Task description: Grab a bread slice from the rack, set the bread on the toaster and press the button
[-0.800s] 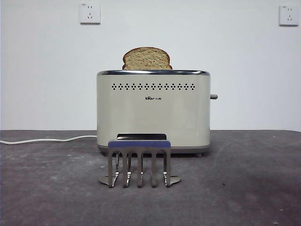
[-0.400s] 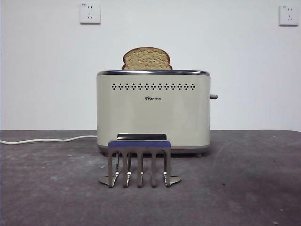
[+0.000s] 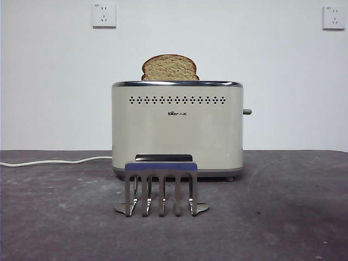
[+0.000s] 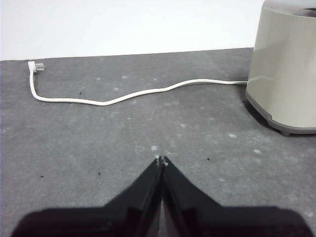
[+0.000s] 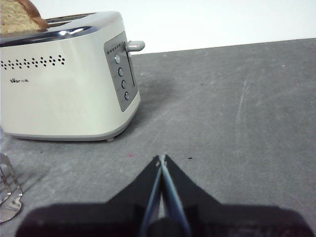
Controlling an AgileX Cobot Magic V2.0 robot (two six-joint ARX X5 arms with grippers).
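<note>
The slice of bread (image 3: 169, 68) stands in the toaster (image 3: 177, 128), its domed top sticking out above the chrome rim; it also shows in the right wrist view (image 5: 19, 17). The button (image 3: 247, 111) is a grey stub on the toaster's right end, near the top, also in the right wrist view (image 5: 135, 46). The rack (image 3: 161, 187) stands empty in front of the toaster. My left gripper (image 4: 161, 160) is shut and empty over the table, left of the toaster (image 4: 286, 69). My right gripper (image 5: 161, 159) is shut and empty, to the right of the toaster (image 5: 64, 79).
A white power cord (image 3: 54, 161) runs from the toaster to the left across the dark grey table; its plug (image 4: 35, 66) lies loose. Two wall sockets (image 3: 104, 15) sit high on the white wall. No arm shows in the front view.
</note>
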